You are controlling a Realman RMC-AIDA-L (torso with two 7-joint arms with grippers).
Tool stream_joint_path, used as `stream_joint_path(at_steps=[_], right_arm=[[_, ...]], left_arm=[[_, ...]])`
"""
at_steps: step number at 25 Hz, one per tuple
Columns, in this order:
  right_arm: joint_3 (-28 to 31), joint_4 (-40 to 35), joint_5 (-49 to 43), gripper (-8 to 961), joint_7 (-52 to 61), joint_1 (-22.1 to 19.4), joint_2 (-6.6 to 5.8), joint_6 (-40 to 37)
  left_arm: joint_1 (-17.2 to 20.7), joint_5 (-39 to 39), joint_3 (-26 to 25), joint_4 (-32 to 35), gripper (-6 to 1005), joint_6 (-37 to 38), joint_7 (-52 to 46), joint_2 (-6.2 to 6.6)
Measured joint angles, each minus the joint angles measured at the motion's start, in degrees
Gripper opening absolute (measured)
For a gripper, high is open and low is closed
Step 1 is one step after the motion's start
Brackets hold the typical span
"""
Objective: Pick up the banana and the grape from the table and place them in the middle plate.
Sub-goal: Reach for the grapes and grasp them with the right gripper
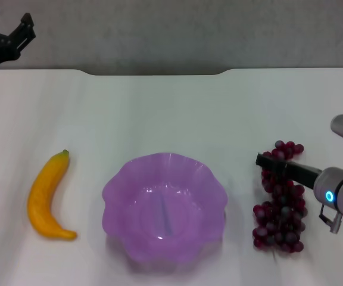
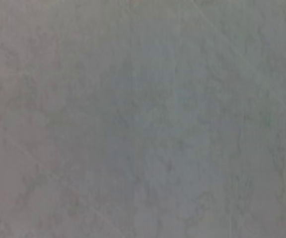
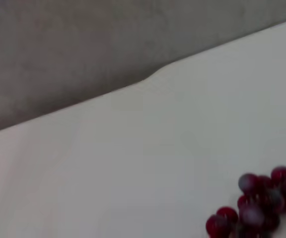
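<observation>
The banana [image 1: 47,196] lies on the white table [image 1: 171,113] at the left, its dark tip pointing away from me. The middle plate [image 1: 164,205], translucent purple with a scalloped rim, stands empty at the centre front. The grape [image 1: 280,208] bunch lies to the right of the plate; part of it also shows in the right wrist view [image 3: 257,208]. My right gripper [image 1: 273,164] reaches in from the right, over the far half of the bunch. My left gripper [image 1: 27,27] is open and empty, raised beyond the table's far left corner.
The table's far edge has a shallow notch [image 1: 156,72], also seen in the right wrist view [image 3: 153,77], with a grey wall behind. The left wrist view shows only a plain grey surface.
</observation>
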Motion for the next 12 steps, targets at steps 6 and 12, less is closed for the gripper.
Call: stream_joint_path(at_steps=[6, 12], right_arm=[[-0.75, -0.67, -0.41, 825, -0.11, -1.03, -0.10, 1.97], [-0.56, -4.39, -1.51, 816, -1.23, -2.84, -0.32, 1.78]], left_arm=[[0.43, 0.00, 0.00, -0.02, 873, 0.00, 0.06, 0.02], [0.64, -0.01, -0.06, -0.09, 873, -0.01, 0.11, 0.15]])
